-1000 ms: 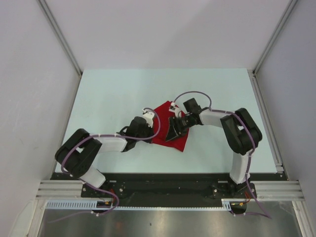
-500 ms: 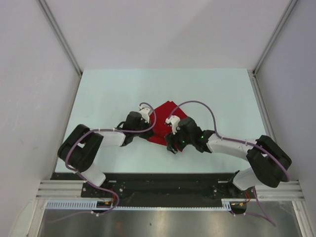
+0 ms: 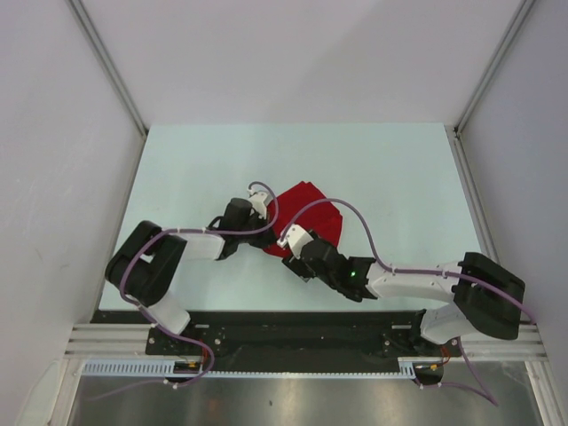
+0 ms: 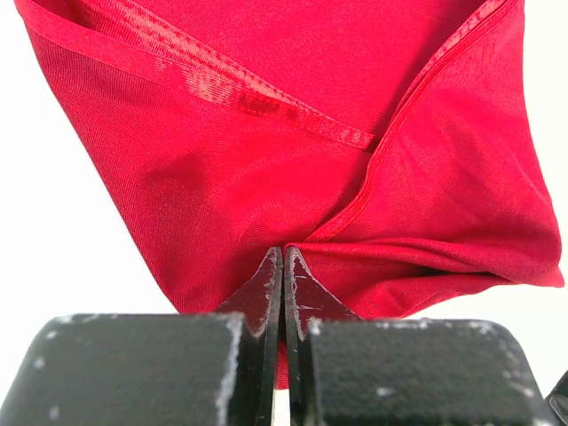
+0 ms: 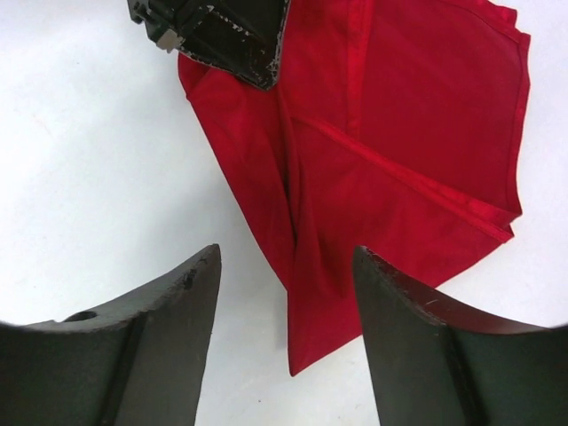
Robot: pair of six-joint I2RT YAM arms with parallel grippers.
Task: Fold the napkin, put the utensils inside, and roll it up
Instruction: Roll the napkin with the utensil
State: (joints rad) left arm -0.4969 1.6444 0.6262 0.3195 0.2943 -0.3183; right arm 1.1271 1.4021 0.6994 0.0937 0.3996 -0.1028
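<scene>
Left of centre on the pale worktop [image 3: 195, 169]: left gripper [image 3: 264, 238], jaws pressed together on the 9 o'clock edge of a plain bright red soft cloth napkin [image 3: 311, 211]. From the left wrist, same gripper [image 4: 282, 254] clamped tight, with a sliver of red pinched between the black fingers and the hemmed folds of the napkin [image 4: 266, 133] fanning out toward 12 o'clock. Napkin lying mid-worktop, loosely doubled, hems crossing, not flat.

Further right, at the napkin's 7 o'clock corner: right gripper [image 3: 299, 259], spread wide, holding nothing. From its own wrist, right gripper [image 5: 286, 253] set astride the pointed near corner of the napkin [image 5: 417, 133], not touching it as far as can be told. No slender orange plastic utensil to be seen in any view; under the cloth or elsewhere, impossible to tell.

Handling, as a judgement: light, limp, no stiffness at all. Bound to drape and bunch when lifted, and likely to slide on the smooth top if dragged from one point. Best taken at a hemmed corner or along the stitched edge, pinching both layers, with one side anchored while pulling the other. Nothing fragile here.

Against one second back: right arm still reaching in from the right, with its gripper off the top of the cloth and a little higher, toward the near corner. Left gripper shifted slightly toward 10 o'clock. Napkin gone from a flat diamond to a rounder, bunched shape, still in much the same place.
</scene>
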